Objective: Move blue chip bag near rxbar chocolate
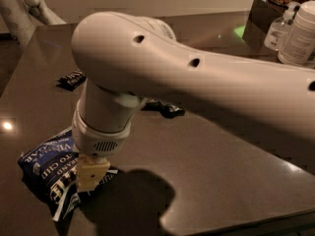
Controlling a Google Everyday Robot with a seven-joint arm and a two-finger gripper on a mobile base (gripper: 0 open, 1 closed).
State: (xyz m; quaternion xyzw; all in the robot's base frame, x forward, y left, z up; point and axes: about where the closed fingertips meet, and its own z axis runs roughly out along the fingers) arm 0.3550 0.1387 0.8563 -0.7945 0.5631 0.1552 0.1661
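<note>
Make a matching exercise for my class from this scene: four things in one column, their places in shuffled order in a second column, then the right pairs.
Things
1. blue chip bag
2. rxbar chocolate
3. claw
4. white jar

Places
A. far right, at the back
B. over the bag's right side, pointing down
C. front left of the table, bunched up
D. left of the table, farther back, beyond the arm

Pairs: 1-C, 2-D, 3-B, 4-A

White arm [197,77], cream claw [90,180] lower left
</note>
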